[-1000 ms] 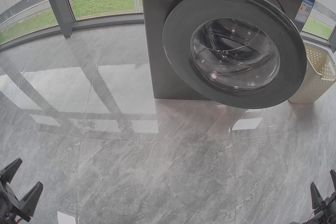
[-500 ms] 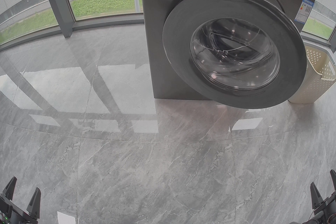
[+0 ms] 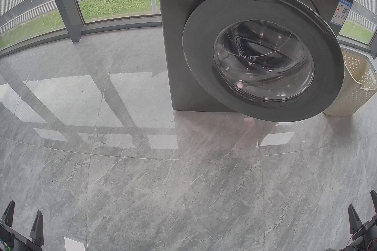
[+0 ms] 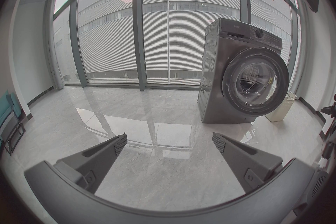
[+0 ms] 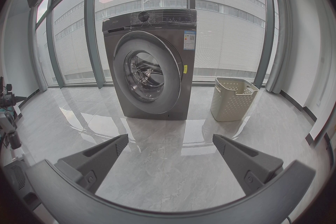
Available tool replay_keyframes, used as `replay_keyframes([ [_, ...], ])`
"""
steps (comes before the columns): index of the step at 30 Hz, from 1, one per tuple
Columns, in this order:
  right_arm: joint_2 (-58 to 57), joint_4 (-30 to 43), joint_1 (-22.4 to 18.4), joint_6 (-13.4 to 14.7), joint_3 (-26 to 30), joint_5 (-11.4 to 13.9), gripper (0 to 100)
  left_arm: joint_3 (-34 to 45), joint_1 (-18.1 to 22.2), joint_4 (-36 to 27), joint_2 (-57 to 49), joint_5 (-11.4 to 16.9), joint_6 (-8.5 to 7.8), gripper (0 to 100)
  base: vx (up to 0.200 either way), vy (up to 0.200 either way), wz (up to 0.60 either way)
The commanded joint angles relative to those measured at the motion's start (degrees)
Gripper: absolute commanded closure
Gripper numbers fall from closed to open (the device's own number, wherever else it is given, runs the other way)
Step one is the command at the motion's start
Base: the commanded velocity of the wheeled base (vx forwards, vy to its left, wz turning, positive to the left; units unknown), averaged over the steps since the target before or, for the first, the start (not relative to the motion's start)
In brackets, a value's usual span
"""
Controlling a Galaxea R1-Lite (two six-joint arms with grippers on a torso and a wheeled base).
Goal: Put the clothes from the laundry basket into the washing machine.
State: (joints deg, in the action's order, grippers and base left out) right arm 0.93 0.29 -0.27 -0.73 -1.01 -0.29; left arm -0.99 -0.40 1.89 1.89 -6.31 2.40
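Laundry basket (image 3: 359,83): set just beside the washing machine (image 3: 184,36), on its right; any clothes inside cannot be seen.
Door (image 3: 204,55): swung open at the washing machine's front.
Left gripper (image 3: 23,209): drawn back from the washing machine and lowered; spread wide, empty.
Right gripper (image 3: 362,200): unmoved, well apart from the washing machine; spread wide, empty.
Meaning: nothing is judged fetched yet.

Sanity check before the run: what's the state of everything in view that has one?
washing machine door: ajar, swung partway out.
laundry basket: upright, no clothes showing above its rim.
left gripper: open, empty.
right gripper: open, empty.
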Motion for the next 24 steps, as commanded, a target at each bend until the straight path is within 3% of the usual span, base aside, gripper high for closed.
replay_keyframes([
  [1,-0.5,0.0,0.0,-0.1,0.9,0.0,0,0.5,0.1,-0.7,-1.5,0.5,0.50,0,0.000,0.000,0.00],
  [4,-0.5,0.1,0.0,-0.1,0.9,0.1,0,0.7,0.1,-0.9,-1.5,2.9,0.67,0,0.000,0.000,0.00],
  [9,-0.5,0.0,0.0,0.1,0.9,0.0,0,0.6,1.5,-1.0,1.3,2.8,0.76,0,0.000,0.000,0.00],
  [14,-0.5,0.0,0.0,0.5,0.9,-0.4,0,1.0,0.3,-0.4,-1.8,3.0,0.50,0,0.000,0.000,0.00],
  [16,-0.5,0.0,-0.1,0.4,0.9,-0.4,0,1.0,0.4,-0.6,-1.5,2.8,-0.12,0,0.000,0.000,0.00],
  [20,-0.5,0.0,0.0,0.5,0.9,-0.4,0,1.0,0.4,-1.7,-1.6,4.7,-3.02,0,0.000,0.000,0.00],
  [24,-0.6,0.1,0.1,0.6,0.9,-0.2,0,1.0,0.4,-1.8,-1.3,4.6,-1.43,0,0.000,0.000,0.00],
])
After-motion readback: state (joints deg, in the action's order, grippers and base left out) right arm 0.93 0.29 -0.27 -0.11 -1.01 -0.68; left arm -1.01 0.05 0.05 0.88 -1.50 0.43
